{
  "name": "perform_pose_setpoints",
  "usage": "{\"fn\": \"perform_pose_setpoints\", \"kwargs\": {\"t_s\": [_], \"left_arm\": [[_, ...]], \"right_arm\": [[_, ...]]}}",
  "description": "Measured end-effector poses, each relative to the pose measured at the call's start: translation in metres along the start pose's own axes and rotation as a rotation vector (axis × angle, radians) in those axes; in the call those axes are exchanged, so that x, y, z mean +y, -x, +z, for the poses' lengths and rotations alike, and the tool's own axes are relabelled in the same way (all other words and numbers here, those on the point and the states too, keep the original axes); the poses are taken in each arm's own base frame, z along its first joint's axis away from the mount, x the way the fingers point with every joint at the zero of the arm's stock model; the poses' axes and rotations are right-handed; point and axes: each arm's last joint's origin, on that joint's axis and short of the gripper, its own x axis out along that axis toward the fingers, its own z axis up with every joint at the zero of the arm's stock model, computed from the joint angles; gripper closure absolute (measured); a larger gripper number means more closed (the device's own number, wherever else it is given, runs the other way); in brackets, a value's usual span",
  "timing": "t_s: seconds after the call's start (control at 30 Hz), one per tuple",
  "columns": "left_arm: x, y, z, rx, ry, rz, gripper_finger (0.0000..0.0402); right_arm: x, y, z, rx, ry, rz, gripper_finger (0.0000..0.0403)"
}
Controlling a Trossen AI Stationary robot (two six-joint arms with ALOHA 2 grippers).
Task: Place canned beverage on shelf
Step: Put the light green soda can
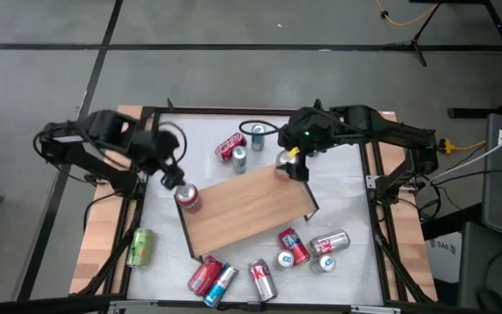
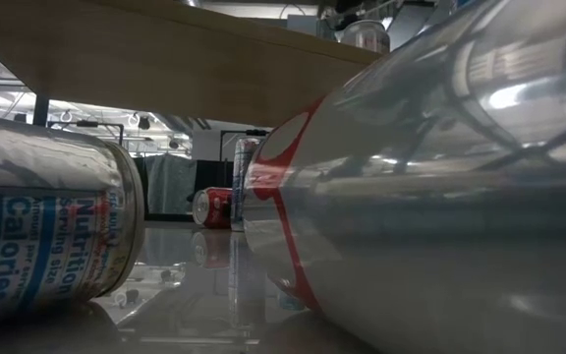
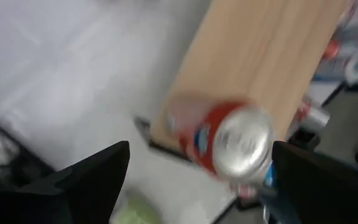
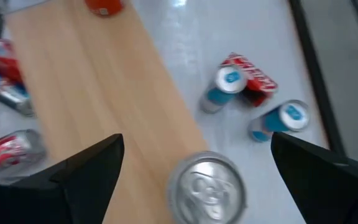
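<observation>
The shelf (image 1: 247, 209), a light-brown board on a black frame, stands slantwise in the middle of the white table. A red canned beverage (image 1: 188, 198) stands upright on its left corner, also seen in the left wrist view (image 3: 229, 143). A silver can (image 1: 284, 160) stands upright on its far right corner, its top showing in the right wrist view (image 4: 207, 186). My left gripper (image 1: 171, 179) hovers open just left of and above the red can. My right gripper (image 1: 296, 166) hangs open above the silver can, clear of it.
A green can (image 1: 140, 247) lies near the table's left edge. Three cans (image 1: 240, 148) sit beyond the shelf's far side. Several more lie at the near side (image 1: 262, 279) and near right (image 1: 329, 242); two of them (image 2: 440, 197) fill the low view.
</observation>
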Motion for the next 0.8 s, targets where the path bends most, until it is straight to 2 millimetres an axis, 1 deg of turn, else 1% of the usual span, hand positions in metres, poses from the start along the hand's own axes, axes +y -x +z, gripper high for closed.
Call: {"fn": "perform_pose_setpoints", "kwargs": {"t_s": [0.2,0.5,0.67,0.8], "left_arm": [[-0.008,-0.015,-0.026,0.128,0.028,0.013,0.0015],[-0.014,-0.015,-0.051,0.187,-0.011,0.012,0.0015],[-0.021,-0.017,-0.071,0.227,0.048,0.038,0.0015],[-0.022,-0.030,-0.093,0.259,0.113,0.119,0.0015]], "right_arm": [[0.002,0.000,0.000,-0.001,0.001,0.051,0.0006],[0.002,0.000,0.000,0.001,0.001,0.051,0.0006],[0.003,0.000,-0.001,0.008,0.003,0.054,0.0006],[0.009,0.000,-0.001,0.006,0.020,0.070,0.0006]]}}
